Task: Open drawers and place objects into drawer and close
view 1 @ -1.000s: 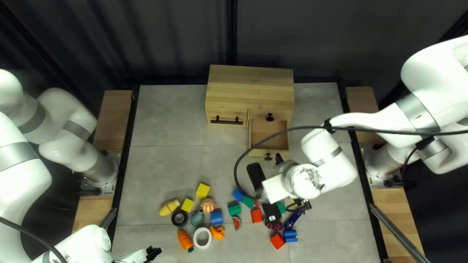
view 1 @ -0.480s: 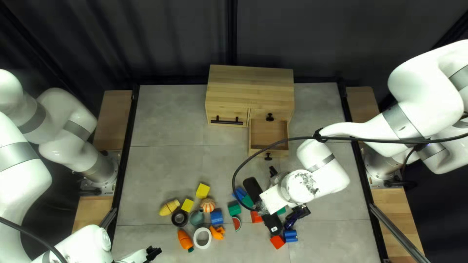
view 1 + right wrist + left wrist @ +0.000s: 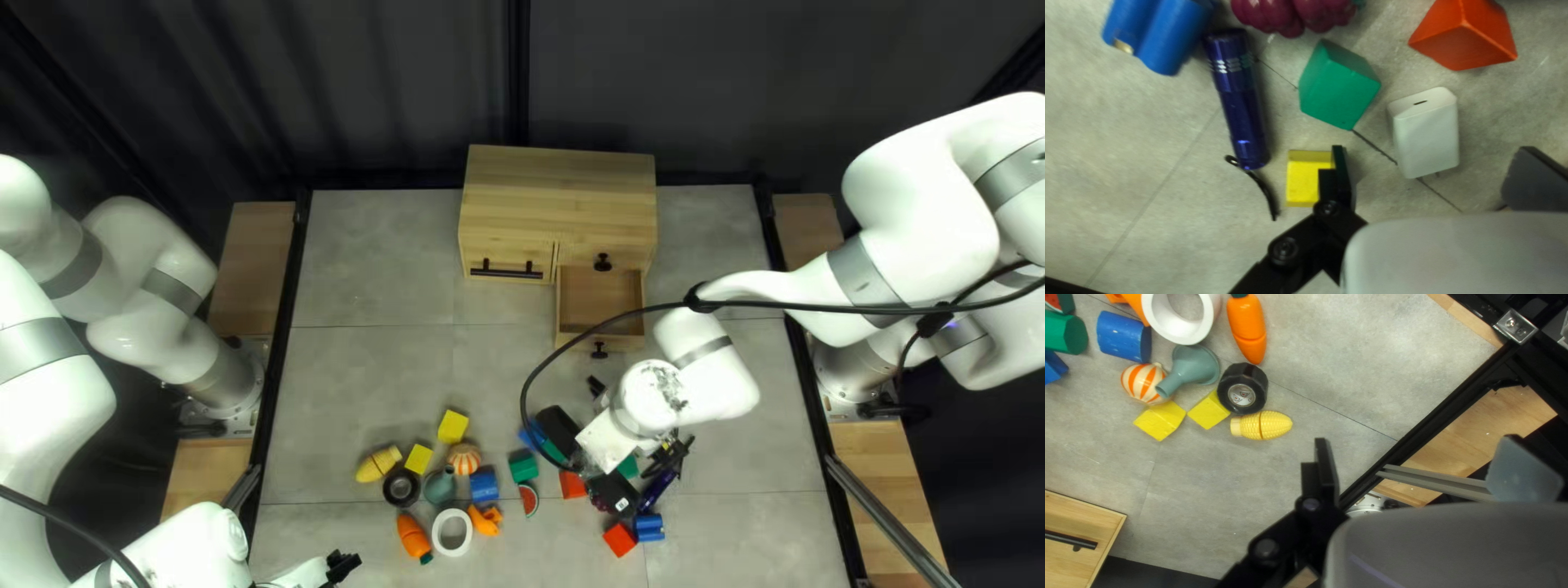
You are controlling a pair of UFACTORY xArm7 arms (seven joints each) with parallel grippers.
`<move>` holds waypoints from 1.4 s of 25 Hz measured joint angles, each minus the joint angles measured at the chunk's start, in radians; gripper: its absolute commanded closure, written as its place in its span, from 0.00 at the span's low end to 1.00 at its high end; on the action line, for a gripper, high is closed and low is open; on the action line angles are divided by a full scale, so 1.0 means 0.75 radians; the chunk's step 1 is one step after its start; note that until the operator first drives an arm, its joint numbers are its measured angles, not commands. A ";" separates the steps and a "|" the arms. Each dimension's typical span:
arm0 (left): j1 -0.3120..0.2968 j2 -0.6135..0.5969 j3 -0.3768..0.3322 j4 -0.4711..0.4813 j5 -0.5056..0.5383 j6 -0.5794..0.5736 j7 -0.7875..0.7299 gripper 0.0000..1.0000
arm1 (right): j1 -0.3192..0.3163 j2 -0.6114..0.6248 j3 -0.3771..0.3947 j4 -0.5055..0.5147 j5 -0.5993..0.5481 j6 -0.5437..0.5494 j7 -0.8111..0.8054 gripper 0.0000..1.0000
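Observation:
In the top left view my right gripper [image 3: 672, 456] is low over the objects right of centre. In the right wrist view my right gripper [image 3: 1429, 177] is open, one finger over the edge of a yellow block [image 3: 1301, 179]. A white charger block [image 3: 1427, 136] lies ahead of the gap between its fingers, untouched; a green block [image 3: 1339, 86] and a purple flashlight [image 3: 1238, 100] are farther off. At the lower left of the top left view is my left gripper [image 3: 342, 564], and the left wrist view shows my left gripper [image 3: 1421, 463] open and empty. The cabinet's right drawer [image 3: 601, 294] is pulled out.
The wooden cabinet [image 3: 561, 196] stands at the far edge, its black-handled left door [image 3: 506, 256] closed. Toy corn [image 3: 1262, 425], a black wheel [image 3: 1242, 387] and a toy carrot [image 3: 1247, 329] lie ahead of my left gripper. A black cable [image 3: 610, 321] crosses the open drawer's front in the top left view.
The right arm has shifted leftward in the top left view, its wrist and hanging cable moving with it. My left arm and the pulled-out drawer have stayed still.

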 measured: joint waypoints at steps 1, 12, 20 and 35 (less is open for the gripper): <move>0.000 0.000 0.000 0.000 0.000 0.000 0.000 0.00 | -0.006 0.008 0.000 0.000 0.008 -0.009 -0.013 0.00; 0.000 0.000 0.000 0.000 0.000 0.000 0.000 0.00 | -0.031 0.059 0.006 0.014 0.047 -0.035 -0.073 0.00; 0.000 0.000 0.000 0.000 0.000 0.000 0.000 0.00 | -0.036 0.085 0.004 0.015 0.051 -0.055 -0.075 0.00; 0.000 0.000 0.000 0.000 0.000 0.000 0.000 0.00 | -0.026 0.108 0.001 0.033 0.040 -0.052 -0.048 0.95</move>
